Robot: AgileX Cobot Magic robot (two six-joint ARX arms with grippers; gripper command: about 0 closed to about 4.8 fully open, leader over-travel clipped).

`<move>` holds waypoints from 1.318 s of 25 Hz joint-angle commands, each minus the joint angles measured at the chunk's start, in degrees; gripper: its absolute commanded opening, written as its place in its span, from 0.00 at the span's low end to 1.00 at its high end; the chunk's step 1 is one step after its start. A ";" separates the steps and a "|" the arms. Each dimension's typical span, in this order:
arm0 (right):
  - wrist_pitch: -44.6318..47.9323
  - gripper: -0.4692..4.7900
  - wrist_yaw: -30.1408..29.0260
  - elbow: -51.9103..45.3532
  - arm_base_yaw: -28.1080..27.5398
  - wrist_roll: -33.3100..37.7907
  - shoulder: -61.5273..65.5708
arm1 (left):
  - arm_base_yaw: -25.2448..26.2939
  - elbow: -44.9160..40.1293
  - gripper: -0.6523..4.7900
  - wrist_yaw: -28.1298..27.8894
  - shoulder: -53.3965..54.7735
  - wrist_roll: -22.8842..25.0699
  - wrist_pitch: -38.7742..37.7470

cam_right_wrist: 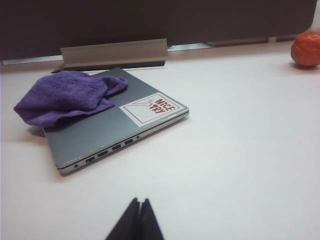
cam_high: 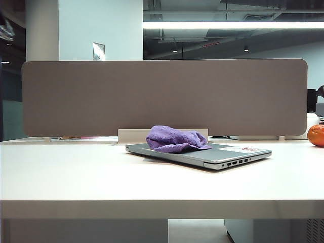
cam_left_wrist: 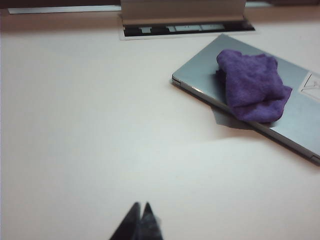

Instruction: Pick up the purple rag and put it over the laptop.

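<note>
**Purple rag rests bunched on closed laptop**

Purple rag (cam_high: 177, 139) lies crumpled on the lid of the silver-grey laptop (cam_high: 225, 156), one edge drooping past the lid's side toward the white table (cam_high: 101, 177). Both grippers hang clear above the tabletop, the left gripper (cam_left_wrist: 139, 207) and right gripper (cam_right_wrist: 138, 202) each pressed together and empty. The cloth covers only part of the lid (the "NICE TRY" sticker (cam_right_wrist: 154, 107) stays exposed), so the overhanging edge may drag it off.

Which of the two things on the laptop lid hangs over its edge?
The purple rag: it sits bunched on the laptop and spills past one side. The white sticker with red print lies flat, wholly inside the lid.
</note>
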 commanded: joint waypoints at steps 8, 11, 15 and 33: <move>0.59 0.13 0.35 -0.22 0.02 -0.17 -0.09 | -0.07 -8.02 0.11 7.43 -15.82 -1.88 -4.98; 0.57 0.13 0.35 -0.22 0.02 -0.17 -0.09 | -0.07 -8.02 0.11 7.74 -16.17 -0.72 -5.86; 0.57 0.13 0.35 -0.22 0.02 -0.17 -0.09 | -0.04 -8.02 0.11 7.21 -16.17 2.25 -5.62; 0.57 0.13 0.35 -0.22 0.02 -0.17 -0.09 | 22.21 -37.22 0.11 6.43 -32.44 3.13 31.50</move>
